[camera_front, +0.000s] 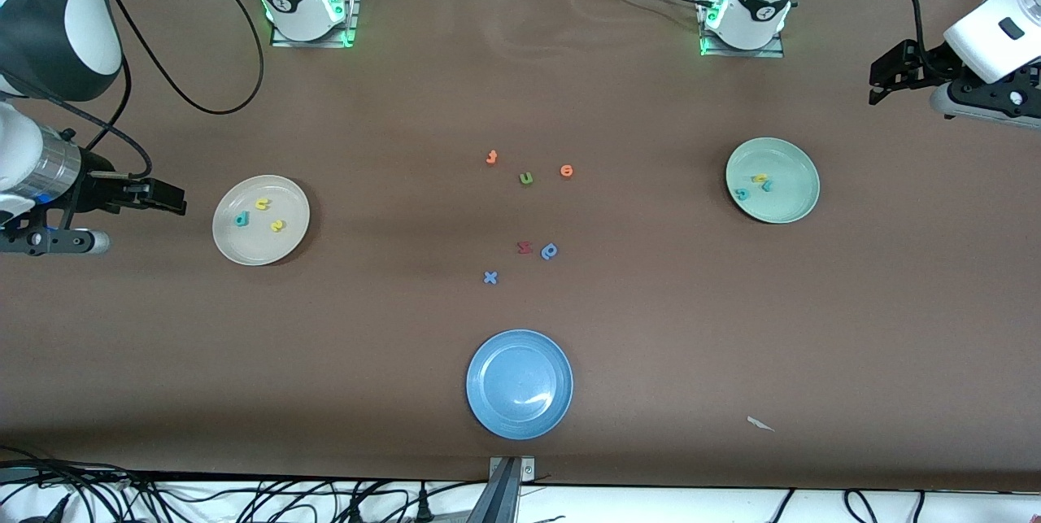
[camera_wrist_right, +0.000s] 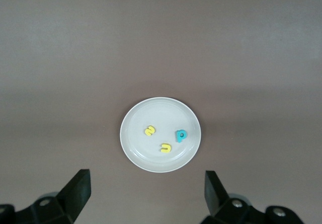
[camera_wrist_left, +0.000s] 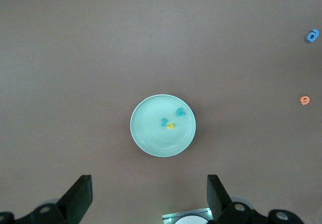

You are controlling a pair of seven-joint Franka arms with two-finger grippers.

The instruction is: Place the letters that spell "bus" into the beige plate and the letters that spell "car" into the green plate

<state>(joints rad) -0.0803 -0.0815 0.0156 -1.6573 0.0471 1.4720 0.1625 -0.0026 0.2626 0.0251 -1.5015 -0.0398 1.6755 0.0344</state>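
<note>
The beige plate [camera_front: 244,248] lies toward the right arm's end of the table. In it are the teal "b" [camera_front: 241,219], the yellow "u" [camera_front: 262,203] and the yellow "s" [camera_front: 277,225]. The green plate [camera_front: 795,199] lies toward the left arm's end and holds the teal "c" [camera_front: 741,194], the yellow "a" [camera_front: 760,178] and the teal "r" [camera_front: 767,186]. My right gripper [camera_front: 167,198] hangs open and empty high over the table beside the beige plate [camera_wrist_right: 146,158]. High beside the green plate [camera_wrist_left: 148,133], my left gripper [camera_front: 882,82] is also open and empty.
Mid-table lie loose letters: two orange ones [camera_front: 491,157] [camera_front: 567,171], an olive "u" [camera_front: 526,178], a dark red one [camera_front: 524,247], a blue round-bowled one [camera_front: 550,250] and a blue "x" [camera_front: 490,277]. An empty blue plate [camera_front: 519,384] sits nearest the front camera. A white scrap [camera_front: 760,424] lies near the front edge.
</note>
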